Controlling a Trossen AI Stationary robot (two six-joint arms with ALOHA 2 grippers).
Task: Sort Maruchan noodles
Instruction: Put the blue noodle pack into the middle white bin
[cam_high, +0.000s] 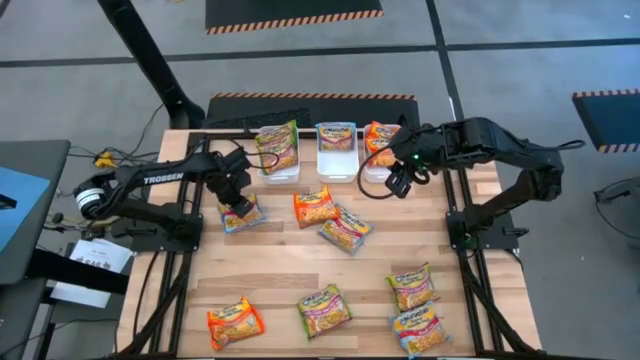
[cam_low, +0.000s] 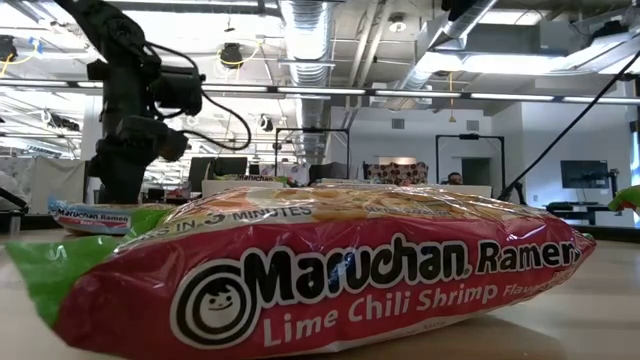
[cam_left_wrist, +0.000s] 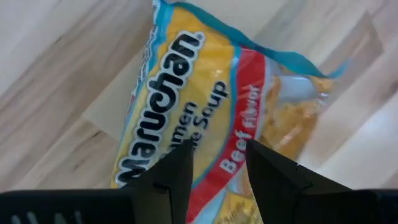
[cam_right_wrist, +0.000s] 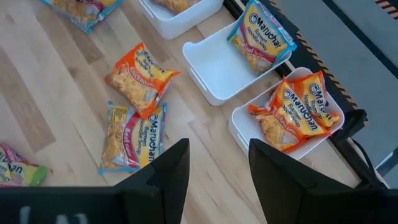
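Several Maruchan noodle packets lie flat on the wooden table. My left gripper (cam_high: 240, 207) (cam_left_wrist: 217, 165) stands open, pointing down over a blue-edged beef packet (cam_high: 244, 214) (cam_left_wrist: 199, 93) at the table's left; its fingers are over the packet's middle. My right gripper (cam_high: 400, 184) (cam_right_wrist: 217, 165) hangs open and empty, high over the table beside the right bin (cam_high: 372, 168). Loose packets: orange (cam_high: 315, 205), blue (cam_high: 346, 229), green (cam_high: 411, 287), green (cam_high: 324, 310), orange (cam_high: 234, 323), blue (cam_high: 418, 331), blue. My left gripper comes at the beef packet from above, its two fingers (cam_left_wrist: 177, 174) spread over the printed middle (cam_left_wrist: 211, 143) of the flat-lying packet. Whether the fingertips touch the wrapper, I cannot tell.
Three white bins stand in a row at the far edge: the left one (cam_high: 283, 172) holds a green packet, the middle one (cam_high: 338, 165) a blue packet (cam_right_wrist: 261, 40), the right one orange packets (cam_right_wrist: 297, 109). A green-edged lime chili shrimp packet (cam_low: 320, 270) fills the low view.
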